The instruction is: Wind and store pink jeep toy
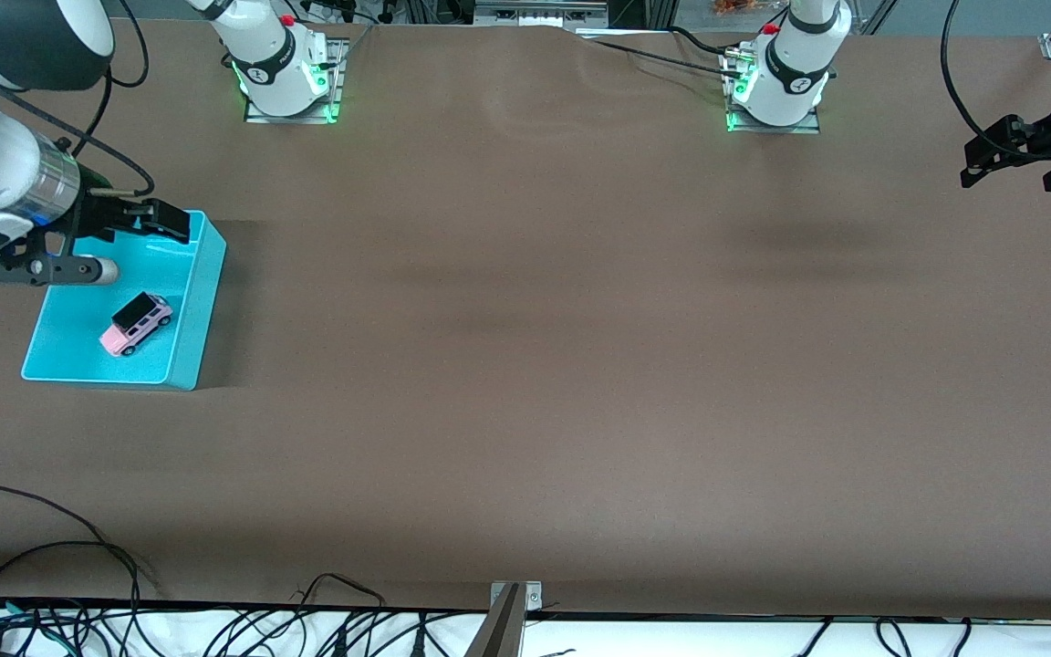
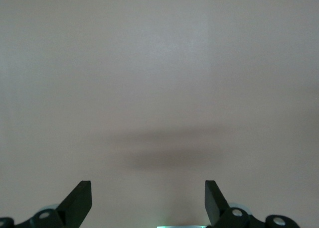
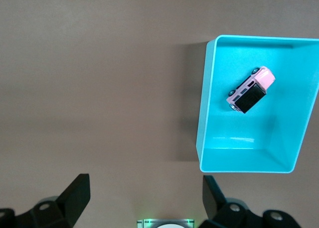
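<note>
Bin: pink jeep toy inside | right gripper over bin, fingers wide | left gripper waits, fingers wide

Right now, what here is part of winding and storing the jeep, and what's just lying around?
Job:
jeep, lying in the bin
bin
right gripper, open over the bin
left gripper, open, waiting

Lying about:
cables along the table edge
</note>
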Available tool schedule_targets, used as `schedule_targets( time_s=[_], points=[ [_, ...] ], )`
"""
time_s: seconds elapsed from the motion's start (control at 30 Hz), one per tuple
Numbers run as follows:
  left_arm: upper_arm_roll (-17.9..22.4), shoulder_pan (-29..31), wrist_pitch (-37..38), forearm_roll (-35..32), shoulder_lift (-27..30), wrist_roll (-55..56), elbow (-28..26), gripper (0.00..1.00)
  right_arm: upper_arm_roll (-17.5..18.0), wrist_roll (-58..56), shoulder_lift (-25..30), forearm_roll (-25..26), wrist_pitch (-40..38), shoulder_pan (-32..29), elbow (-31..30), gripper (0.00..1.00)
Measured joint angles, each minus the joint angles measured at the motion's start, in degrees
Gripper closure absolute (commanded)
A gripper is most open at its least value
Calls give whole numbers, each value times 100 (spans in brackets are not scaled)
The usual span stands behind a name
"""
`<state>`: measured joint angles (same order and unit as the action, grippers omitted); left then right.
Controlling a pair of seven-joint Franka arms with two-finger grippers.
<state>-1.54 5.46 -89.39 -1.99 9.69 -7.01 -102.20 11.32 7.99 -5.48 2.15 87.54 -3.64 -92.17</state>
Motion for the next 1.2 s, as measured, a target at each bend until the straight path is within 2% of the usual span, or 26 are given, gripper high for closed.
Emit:
schedule_targets(
  time_s=[0.27,1.2],
  points=[
    [0,0,0,0,0,0,0,0,79,73,303,0,3,-21,-219,0],
    [0,1,0,0,0,0,0,0,107,71,223,-11,0,6,-335,0]
  ],
)
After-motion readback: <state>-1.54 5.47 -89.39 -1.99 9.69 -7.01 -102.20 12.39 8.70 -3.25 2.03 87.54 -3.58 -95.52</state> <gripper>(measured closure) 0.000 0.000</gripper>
